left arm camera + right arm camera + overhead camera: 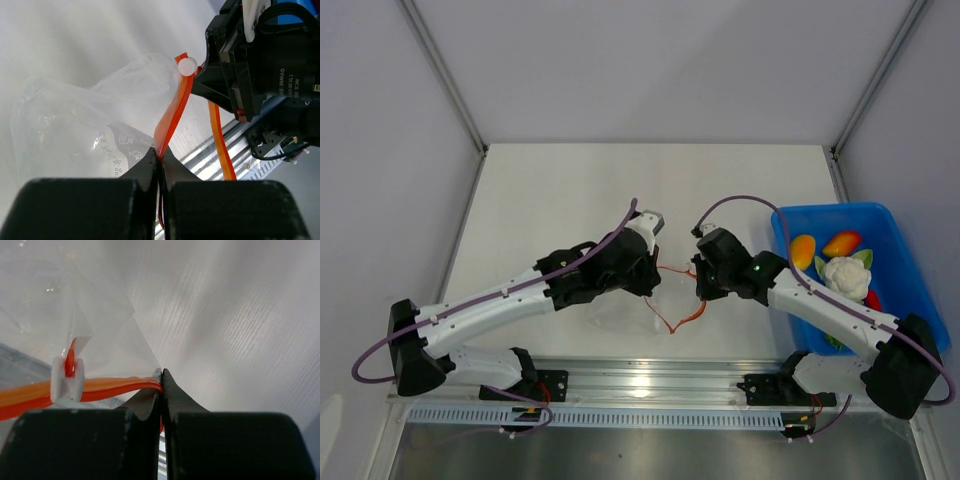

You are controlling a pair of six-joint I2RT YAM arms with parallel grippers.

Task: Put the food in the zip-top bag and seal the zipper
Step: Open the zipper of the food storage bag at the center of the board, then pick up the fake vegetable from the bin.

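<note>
both closed on zipper (172, 117) | left gripper (160, 157) on zip-top bag (65, 120) edge | right gripper (161, 377) beside white slider (67, 381) | food (845, 275) in blue bin (820, 213)

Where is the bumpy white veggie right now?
In the top view, the white veggie sits in the blue bin on the right, beside the orange-yellow fruit.

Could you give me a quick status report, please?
Left claw and right claw both shut on the zipper. Zip-top bag looks empty; food in the blue bin. No obstruction seen.
</note>
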